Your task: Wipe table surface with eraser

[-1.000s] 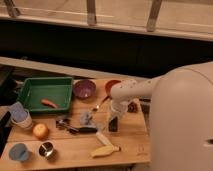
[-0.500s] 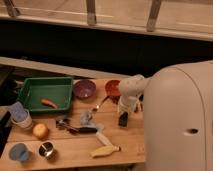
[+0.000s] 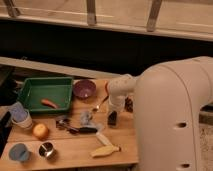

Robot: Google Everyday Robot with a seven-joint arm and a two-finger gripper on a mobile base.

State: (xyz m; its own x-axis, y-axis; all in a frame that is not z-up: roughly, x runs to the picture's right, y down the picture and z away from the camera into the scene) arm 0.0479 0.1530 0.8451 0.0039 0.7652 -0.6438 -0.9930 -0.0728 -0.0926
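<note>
The table surface point(image 3: 75, 150) is a light tan wooden plank top across the lower left. The eraser point(image 3: 112, 119) is a small dark block held right of centre. My gripper point(image 3: 113, 113) comes down from the white arm point(image 3: 170, 115) on the right. It sits directly over the eraser and is shut on it, with the fingers well above the wood.
A green tray point(image 3: 30, 85) holding a carrot point(image 3: 48, 103) stands at back left, with a purple bowl point(image 3: 84, 89) beside it. A spoon point(image 3: 97, 106), a grey cloth point(image 3: 86, 118), a dark-handled tool point(image 3: 80, 129), a cream brush point(image 3: 102, 139), a banana point(image 3: 105, 150), an orange point(image 3: 40, 131) and cups point(image 3: 20, 114) lie around.
The gripper and eraser moved right and away half a second ago, and have now come back left, slightly nearer. The other objects have not moved.
</note>
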